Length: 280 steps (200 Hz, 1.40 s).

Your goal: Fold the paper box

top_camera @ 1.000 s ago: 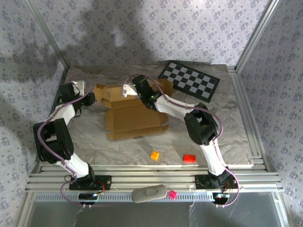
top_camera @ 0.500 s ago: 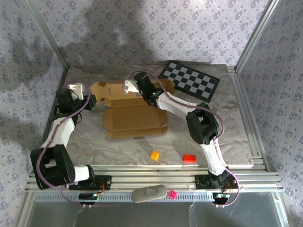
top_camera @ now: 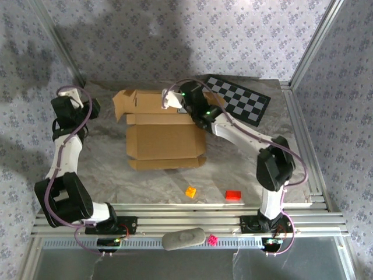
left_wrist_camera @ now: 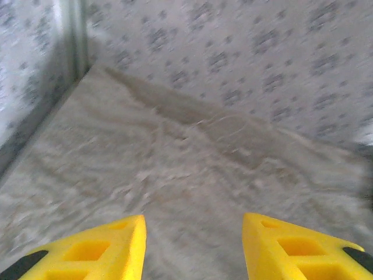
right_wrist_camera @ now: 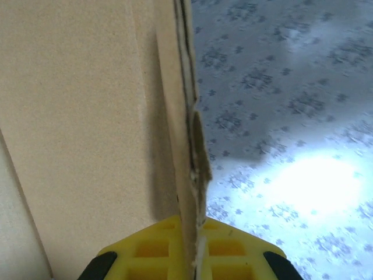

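Note:
The paper box [top_camera: 164, 142] is a brown cardboard mailer lying mid-table, its base flat and its rear panel [top_camera: 145, 104] raised with a side flap sticking up at the left. My right gripper [top_camera: 174, 99] is shut on the top edge of that rear panel. In the right wrist view the yellow jaws [right_wrist_camera: 196, 228] pinch the double cardboard edge [right_wrist_camera: 189, 146], with the panel's face [right_wrist_camera: 87, 116] to the left. My left gripper [top_camera: 69, 97] hangs at the far left, well apart from the box. Its yellow fingers [left_wrist_camera: 108, 251] stand open over bare table [left_wrist_camera: 192, 175].
A black-and-white checkered board [top_camera: 236, 99] lies at the back right. An orange block [top_camera: 190, 191] and a red block [top_camera: 233, 195] sit near the front edge. A grey object [top_camera: 183, 239] and a pink piece [top_camera: 213, 239] rest on the front rails. Patterned walls and metal posts enclose the table.
My left arm has swung away from the box's left flap toward the far-left corner. The right gripper has carried the rear panel up and to the right, standing it more upright.

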{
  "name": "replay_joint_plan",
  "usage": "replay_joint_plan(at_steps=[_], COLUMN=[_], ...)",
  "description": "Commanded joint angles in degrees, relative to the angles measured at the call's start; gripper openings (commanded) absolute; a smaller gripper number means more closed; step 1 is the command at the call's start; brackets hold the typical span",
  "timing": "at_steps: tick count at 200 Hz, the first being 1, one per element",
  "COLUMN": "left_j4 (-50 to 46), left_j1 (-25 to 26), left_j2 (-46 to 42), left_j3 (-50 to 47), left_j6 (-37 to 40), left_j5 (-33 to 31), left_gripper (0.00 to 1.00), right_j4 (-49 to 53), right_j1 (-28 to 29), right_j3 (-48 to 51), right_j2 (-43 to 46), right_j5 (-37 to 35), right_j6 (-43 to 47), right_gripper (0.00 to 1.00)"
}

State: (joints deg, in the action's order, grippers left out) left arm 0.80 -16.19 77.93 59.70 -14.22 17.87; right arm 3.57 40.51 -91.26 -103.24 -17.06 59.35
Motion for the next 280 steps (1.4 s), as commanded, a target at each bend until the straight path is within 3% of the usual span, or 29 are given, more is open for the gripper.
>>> replay_joint_plan(at_steps=[1,21,52,104,129,153,228,280], left_j4=[5.2,2.9,-2.3,5.9,7.6,9.8,3.6,-1.6], left_j1=[2.1,6.4,12.7,14.3,14.3,14.5,16.6,15.2], left_j2=[1.3,5.1,10.5,12.0,9.0,6.2,3.5,-2.1], left_j3=[6.3,14.4,24.7,24.7,20.9,17.0,14.0,4.8], left_j6=[-3.3,0.4,8.0,6.1,5.4,4.6,10.7,17.6], left_j5=[10.2,15.4,17.4,29.1,30.9,31.7,31.1,21.4], left_gripper=[0.46,0.47,0.47,0.47,0.47,0.48,0.49,0.49], right_j4=[2.7,4.9,7.0,8.2,8.4,8.7,9.3,7.8], right_j1=[-2.9,-4.6,-6.3,-8.1,-8.8,-9.1,-7.5,-3.2], right_j3=[0.9,1.4,2.3,3.0,2.8,2.3,-1.0,-4.1], right_j2=[8.1,12.1,15.6,17.3,16.7,15.8,11.0,3.9], right_j5=[4.5,6.3,8.2,9.3,10.0,10.6,10.4,7.2], right_j6=[-3.7,-3.9,-2.9,-2.9,-3.5,-3.5,-3.2,-1.9], right_gripper=[0.0,0.0,0.0,0.0,0.0,0.0,0.0,0.0])
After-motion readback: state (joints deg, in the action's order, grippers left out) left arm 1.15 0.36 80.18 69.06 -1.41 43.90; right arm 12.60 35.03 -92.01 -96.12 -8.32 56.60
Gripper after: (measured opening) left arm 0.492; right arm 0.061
